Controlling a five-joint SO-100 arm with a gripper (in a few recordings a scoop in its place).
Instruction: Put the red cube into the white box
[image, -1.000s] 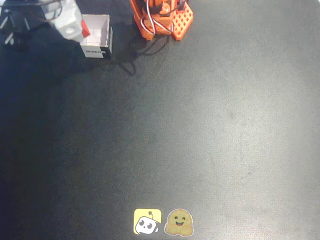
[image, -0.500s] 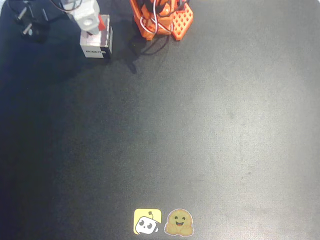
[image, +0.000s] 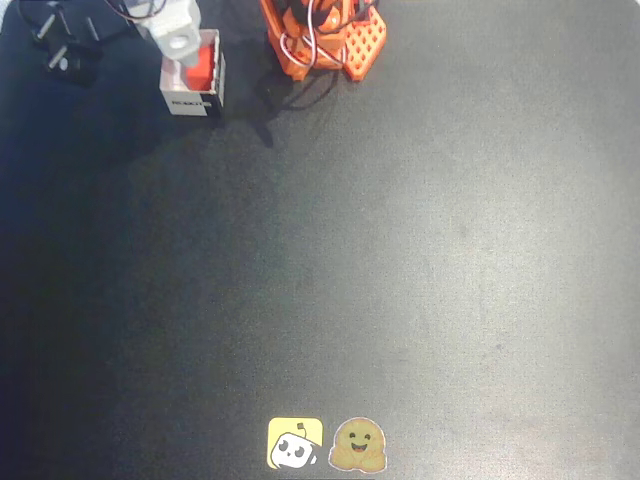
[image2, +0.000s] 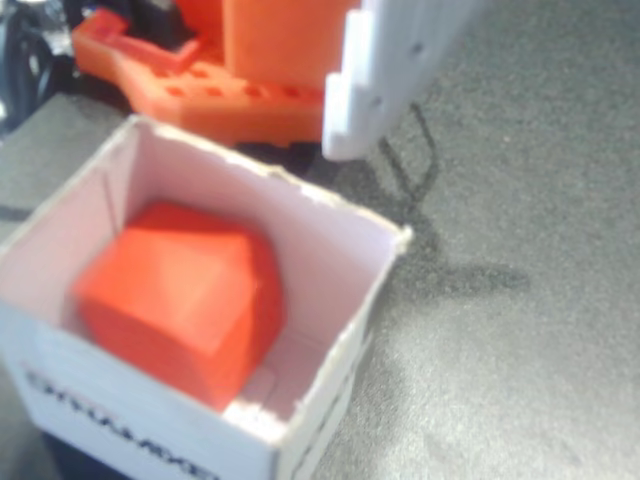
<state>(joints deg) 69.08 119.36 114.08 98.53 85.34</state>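
Observation:
The red cube (image: 203, 68) lies inside the white box (image: 190, 102) at the table's top left in the overhead view. In the wrist view the cube (image2: 180, 300) rests tilted on the box floor, free of the fingers, within the thin white walls (image2: 330, 215); a dark printed label runs along the near wall. My gripper (image: 180, 42) hangs just above the box's far left rim and is open, holding nothing. One white finger (image2: 385, 80) reaches in from the top of the wrist view, above the box's far corner.
The orange arm base (image: 322, 38) stands right of the box, close behind it in the wrist view (image2: 200, 95). Dark parts of my own arm show at the top left corner. Two stickers (image: 325, 444) mark the near edge of the dark mat.
The gripper swung from the box's left to over it, and the red cube dropped from the fingers into the box.

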